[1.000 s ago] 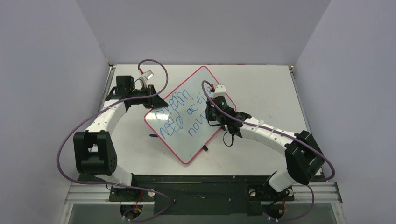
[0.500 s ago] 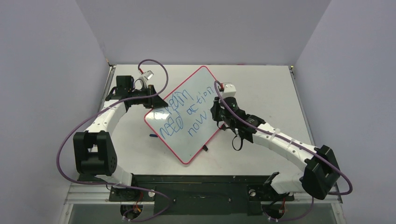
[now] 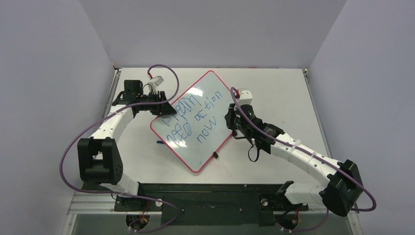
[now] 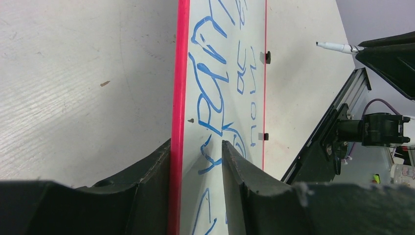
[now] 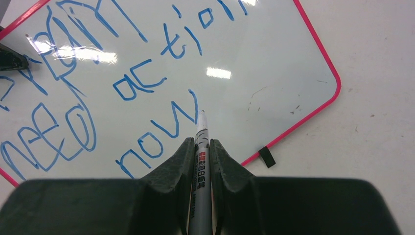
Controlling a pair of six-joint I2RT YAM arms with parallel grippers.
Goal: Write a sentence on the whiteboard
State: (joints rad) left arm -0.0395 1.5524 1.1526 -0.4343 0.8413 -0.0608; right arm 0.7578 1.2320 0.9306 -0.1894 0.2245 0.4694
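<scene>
— At the centre of the top view, what lies on the table (image 3: pixel 279 88)?
— The whiteboard (image 3: pixel 204 146), turned cornerwise; the sentence (image 3: pixel 195 117), in blue, runs across its middle; "need", "action" and "now" are legible; the lower corner is blank.
— Left gripper (image 4: pixel 195 146)?
— At the board's upper-left edge; one finger on either face of the red rim, open around the whiteboard's edge.
— Right gripper (image 5: pixel 201 144)?
— At the board's right side; clamped on a marker (image 5: pixel 201 129); the tip points at the end of "now"; contact with the surface cannot be confirmed. One black clip (image 5: pixel 266 156) sits on the rim at the lower right of the right wrist view.
</scene>
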